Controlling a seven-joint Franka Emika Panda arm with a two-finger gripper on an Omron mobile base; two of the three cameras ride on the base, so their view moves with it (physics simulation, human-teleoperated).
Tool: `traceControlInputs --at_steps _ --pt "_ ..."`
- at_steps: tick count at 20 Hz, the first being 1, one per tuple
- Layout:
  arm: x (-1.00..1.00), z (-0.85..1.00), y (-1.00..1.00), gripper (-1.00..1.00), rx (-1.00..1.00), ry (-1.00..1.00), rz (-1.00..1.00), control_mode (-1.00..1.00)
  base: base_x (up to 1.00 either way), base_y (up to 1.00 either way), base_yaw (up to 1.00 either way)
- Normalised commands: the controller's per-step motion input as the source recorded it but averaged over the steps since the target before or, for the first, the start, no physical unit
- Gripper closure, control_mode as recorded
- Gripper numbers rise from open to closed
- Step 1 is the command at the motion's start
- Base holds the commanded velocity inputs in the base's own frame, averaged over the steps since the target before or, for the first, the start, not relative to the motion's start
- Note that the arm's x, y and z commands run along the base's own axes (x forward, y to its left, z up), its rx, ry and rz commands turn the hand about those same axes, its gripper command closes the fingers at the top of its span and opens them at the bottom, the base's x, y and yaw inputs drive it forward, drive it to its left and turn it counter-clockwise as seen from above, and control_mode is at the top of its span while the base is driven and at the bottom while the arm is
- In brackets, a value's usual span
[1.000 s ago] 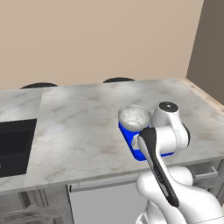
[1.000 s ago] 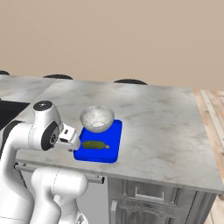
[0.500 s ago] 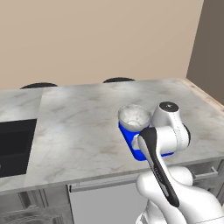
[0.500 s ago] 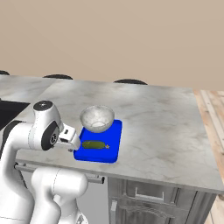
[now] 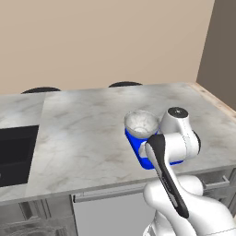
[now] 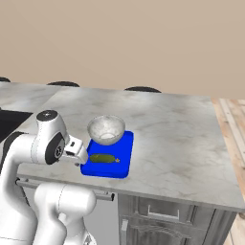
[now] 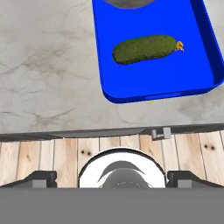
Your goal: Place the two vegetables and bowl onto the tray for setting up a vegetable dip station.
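A bright blue tray (image 6: 119, 165) lies near the counter's front edge. On it rests a dark green cucumber (image 6: 103, 158) (image 7: 144, 49) with a small yellow tip. A greyish-white speckled bowl (image 6: 106, 129) (image 5: 141, 123) stands at the tray's far end, over its rim. In the hand view the tray (image 7: 192, 74) is ahead, the bowl (image 7: 129, 2) cut off at the top. My gripper (image 6: 80, 160) (image 7: 113, 178) hangs open above the counter's front edge, just left of the tray, with nothing between its fingers. My own arm covers part of the tray (image 5: 136, 142) in the left base view.
A black sink (image 5: 14, 152) is set into the counter far left. Dark stool tops (image 5: 124, 84) show behind the far edge. The marble counter (image 6: 182, 129) stretches bare to the tray's right. Cabinet drawers (image 6: 158, 215) sit below, and wooden floor (image 6: 234, 134) lies to the right.
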Motion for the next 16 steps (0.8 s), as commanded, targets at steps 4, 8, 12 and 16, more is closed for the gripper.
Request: traceControlInputs --at_steps 4,8,12,16 --pt "0.0 0.0 0.0 -1.0 0.0 0.0 0.0 1.0 -0.32 0.0 0.05" --pt "0.0 0.0 0.0 -1.0 0.0 0.0 0.0 1.0 -0.45 0.0 0.03" --pt "0.0 0.0 0.0 -1.0 0.0 0.0 0.0 1.0 -0.4 0.05 0.03" --pt "0.0 0.0 0.0 -1.0 0.0 0.0 0.0 1.0 -0.09 0.57 -0.03"
